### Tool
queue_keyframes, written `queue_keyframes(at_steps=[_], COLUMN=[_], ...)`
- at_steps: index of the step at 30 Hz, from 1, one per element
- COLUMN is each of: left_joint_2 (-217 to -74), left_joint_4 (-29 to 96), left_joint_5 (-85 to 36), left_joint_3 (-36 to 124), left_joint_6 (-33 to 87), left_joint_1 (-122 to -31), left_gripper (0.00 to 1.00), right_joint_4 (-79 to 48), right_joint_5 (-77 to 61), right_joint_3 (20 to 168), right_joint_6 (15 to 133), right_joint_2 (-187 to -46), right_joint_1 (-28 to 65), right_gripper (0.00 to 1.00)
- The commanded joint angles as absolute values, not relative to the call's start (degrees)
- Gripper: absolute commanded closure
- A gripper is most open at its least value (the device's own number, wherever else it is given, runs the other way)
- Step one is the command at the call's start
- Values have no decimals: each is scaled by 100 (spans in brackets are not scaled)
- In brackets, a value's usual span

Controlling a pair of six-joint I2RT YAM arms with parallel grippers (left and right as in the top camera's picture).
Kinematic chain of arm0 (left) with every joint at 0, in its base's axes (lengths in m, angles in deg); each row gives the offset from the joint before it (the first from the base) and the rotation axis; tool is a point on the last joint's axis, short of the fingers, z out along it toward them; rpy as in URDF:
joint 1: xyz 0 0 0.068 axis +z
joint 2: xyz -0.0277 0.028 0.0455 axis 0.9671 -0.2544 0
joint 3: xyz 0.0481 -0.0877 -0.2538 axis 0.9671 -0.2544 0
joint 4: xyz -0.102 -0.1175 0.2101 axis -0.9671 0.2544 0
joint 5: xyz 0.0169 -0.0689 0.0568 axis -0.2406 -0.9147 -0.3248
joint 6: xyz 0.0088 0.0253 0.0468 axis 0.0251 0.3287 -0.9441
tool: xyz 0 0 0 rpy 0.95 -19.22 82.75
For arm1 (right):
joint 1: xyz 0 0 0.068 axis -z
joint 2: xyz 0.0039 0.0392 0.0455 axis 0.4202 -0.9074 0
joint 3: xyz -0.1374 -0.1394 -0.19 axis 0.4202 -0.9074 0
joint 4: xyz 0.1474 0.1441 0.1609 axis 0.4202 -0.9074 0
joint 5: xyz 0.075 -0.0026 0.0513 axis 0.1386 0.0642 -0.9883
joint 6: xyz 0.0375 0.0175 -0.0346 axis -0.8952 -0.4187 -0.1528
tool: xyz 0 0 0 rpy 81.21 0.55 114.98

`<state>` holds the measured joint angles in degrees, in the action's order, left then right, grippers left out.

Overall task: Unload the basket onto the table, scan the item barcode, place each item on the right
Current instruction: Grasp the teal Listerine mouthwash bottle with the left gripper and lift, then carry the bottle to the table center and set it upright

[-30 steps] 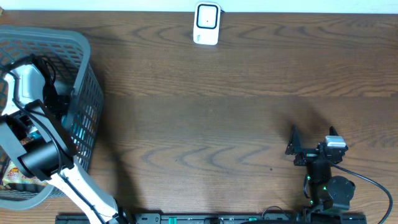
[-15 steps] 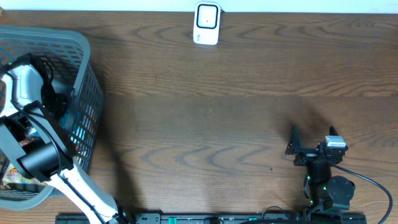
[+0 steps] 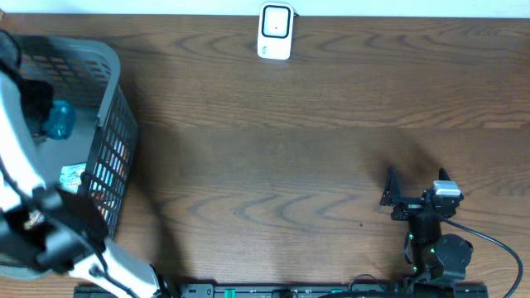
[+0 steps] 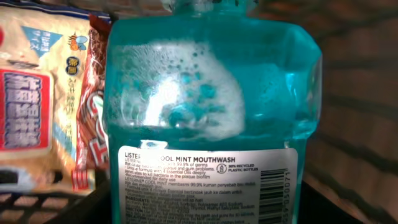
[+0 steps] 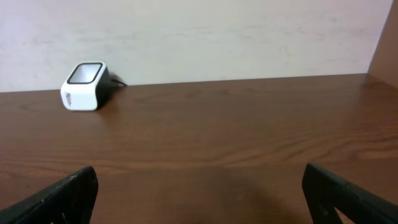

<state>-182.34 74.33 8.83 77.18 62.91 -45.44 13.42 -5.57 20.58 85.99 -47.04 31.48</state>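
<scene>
CHANGE: left gripper [image 3: 45, 112] lifted higher, clamped on mouthwash bottle [image 4: 211, 93] | PLACE: over grey mesh basket [image 3: 112, 99], upper left | LOOK: clear teal plastic, foamy, white label | right gripper [image 5: 199, 186]: apart

Left arm [image 3: 15, 165] stretched forward, left end effector [image 3: 37, 103] gripping; right arm [image 3: 439, 248] folded, right end effector [image 5: 200, 199] spread wide.

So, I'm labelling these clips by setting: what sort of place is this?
Probably a mock shop checkout: a small white barcode scanner stands on the brown wooden table, and a grey plastic mesh basket holds groceries, including a clear bottle of blue mint mouthwash and printed snack packets.
</scene>
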Motion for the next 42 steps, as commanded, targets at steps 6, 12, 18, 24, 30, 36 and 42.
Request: queue_keyframes(at_steps=[6, 12, 18, 24, 30, 36, 42], left_joint_2=[-15992, -15469, -15893, -16842, -18018, -19235, -20136], left_joint_4=[7318, 7331, 7742, 7857, 7746, 7235, 6677], left_joint_5=[-446, -516, 72, 625, 710, 710, 713], left_joint_3=[7958, 7956, 7930, 7589, 7313, 7265, 7252], left_joint_6=[6173, 5885, 5616, 4956, 4667, 4497, 4366], left_joint_1=[-4725, -6122, -8277, -9967, -10867, -11460, -11752], left_gripper=[54, 54, 54, 54, 55, 55, 55], right_joint_4=[1322, 1322, 1322, 1322, 1322, 1322, 1324], right_joint_5=[-574, -576, -574, -574, -574, -574, -574], right_joint_3=[2049, 2049, 2049, 2049, 2049, 2049, 2049], right_joint_6=[8527, 8527, 8527, 8527, 8527, 8527, 8527], right_joint_2=[-4675, -4675, -4675, -4675, -4675, -4675, -4675], right_joint_1=[3076, 3076, 3076, 3076, 3076, 3076, 3076], right_gripper=[1, 1, 1, 1, 1, 1, 1])
